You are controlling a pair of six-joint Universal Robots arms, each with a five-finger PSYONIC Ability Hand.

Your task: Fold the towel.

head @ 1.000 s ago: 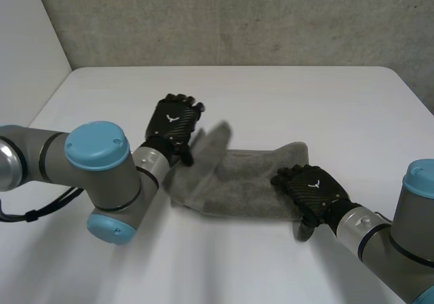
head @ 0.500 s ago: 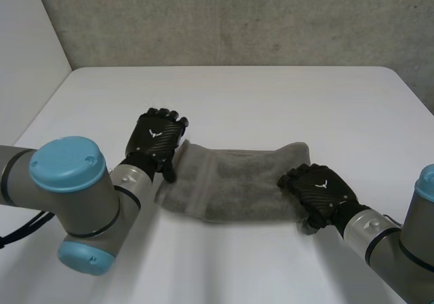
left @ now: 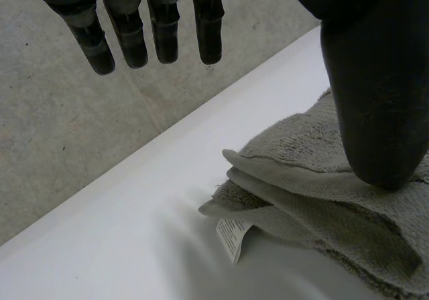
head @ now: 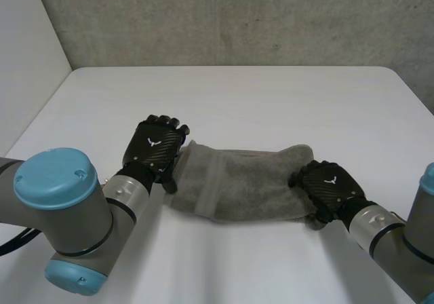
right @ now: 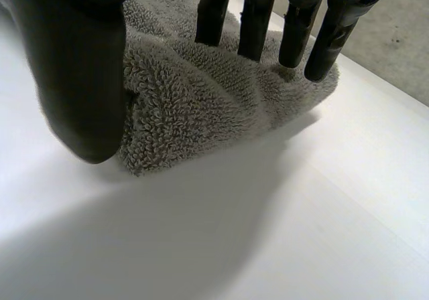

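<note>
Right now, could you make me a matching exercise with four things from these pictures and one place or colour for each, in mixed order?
1 left hand
2 right hand
3 towel
4 label

a white, at a towel corner
b grey, folded on the table
c at the towel's right end
d at the towel's left end

Pairs: 1-d, 2-c, 3-b, 4-a

My L arm (head: 68, 209) comes in low from the near L, wrist angled fwd, L hand (head: 157, 148) palm down. Its fingers (left: 161, 29) hang straight, slightly spread, touching nothing; thumb (left: 375, 99) tip presses on the towel (head: 251, 182). My R arm (head: 393, 239) reaches in from the near R, R hand (head: 330, 187) palm down: fingers (right: 255, 19) straight over the towel's end, thumb (right: 80, 65) against its side, pinching it between. The 2 hands sit well apart.
</note>
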